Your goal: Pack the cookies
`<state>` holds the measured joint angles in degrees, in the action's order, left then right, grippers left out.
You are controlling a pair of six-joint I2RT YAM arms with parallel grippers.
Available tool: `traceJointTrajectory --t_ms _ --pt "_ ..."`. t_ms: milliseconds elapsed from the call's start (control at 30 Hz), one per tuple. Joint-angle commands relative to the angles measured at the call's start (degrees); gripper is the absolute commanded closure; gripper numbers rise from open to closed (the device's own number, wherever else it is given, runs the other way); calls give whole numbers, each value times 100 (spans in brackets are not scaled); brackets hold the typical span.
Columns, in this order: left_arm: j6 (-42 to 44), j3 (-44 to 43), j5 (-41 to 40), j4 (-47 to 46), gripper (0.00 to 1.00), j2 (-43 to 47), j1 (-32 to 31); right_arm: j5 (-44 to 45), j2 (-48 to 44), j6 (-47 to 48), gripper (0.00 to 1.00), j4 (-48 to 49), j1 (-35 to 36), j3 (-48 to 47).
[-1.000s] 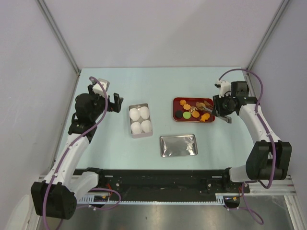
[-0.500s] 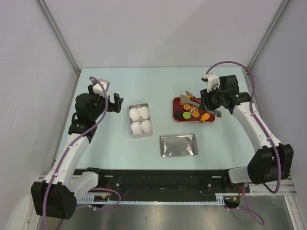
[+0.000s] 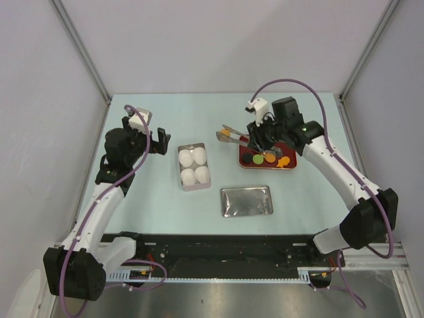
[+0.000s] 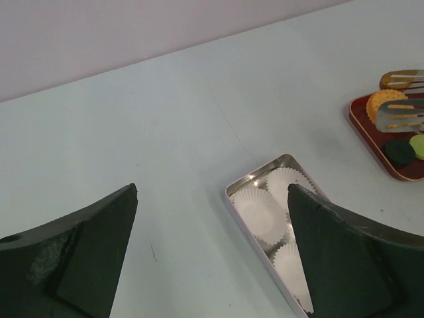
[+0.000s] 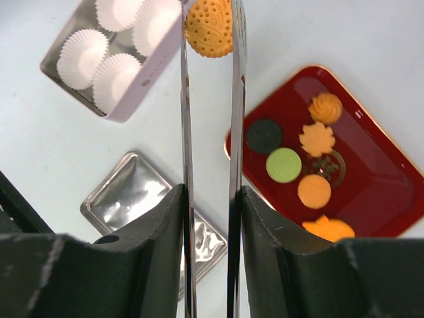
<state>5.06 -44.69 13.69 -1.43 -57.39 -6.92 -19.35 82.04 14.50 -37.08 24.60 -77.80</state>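
Observation:
My right gripper (image 3: pixel 260 136) is shut on metal tongs (image 5: pixel 185 132), and the tongs' tips pinch a round orange cookie (image 5: pixel 209 28). The tongs (image 3: pixel 232 137) are held above the table between the red tray (image 3: pixel 246 163) and the silver tin (image 3: pixel 193 187). Several more cookies (image 3: pixel 268 158), orange, black (image 5: pixel 264 136) and green (image 5: pixel 283 164), lie on the tray (image 5: pixel 371 192). The tin (image 5: pixel 142 73) holds white paper cups with no cookies in them. My left gripper (image 3: pixel 159 142) is open and empty, left of the tin (image 4: pixel 255 182).
The tin's silver lid (image 3: pixel 246 201) lies flat in front of the tray, and also shows in the right wrist view (image 5: pixel 132 192). Grey walls stand on the left, right and far sides of the table.
My right arm has swung left from the tray's right side, across the tray, towards the tin, carrying the tongs with the orange cookie. The left arm has not moved.

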Motion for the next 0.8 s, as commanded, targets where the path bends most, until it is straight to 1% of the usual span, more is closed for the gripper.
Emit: traceJointTrajectory --t_ms 0,367,767 --pt "92 -31 -68 -358 0 -10 -29 63 312 149 67 271 351 -481" --pt "179 65 -244 -446 0 26 -29 -60 1401 237 67 359 783 -1272" --pt "180 39 -262 -454 0 -36 -29 19 1859 264 68 403 1090 -1475"
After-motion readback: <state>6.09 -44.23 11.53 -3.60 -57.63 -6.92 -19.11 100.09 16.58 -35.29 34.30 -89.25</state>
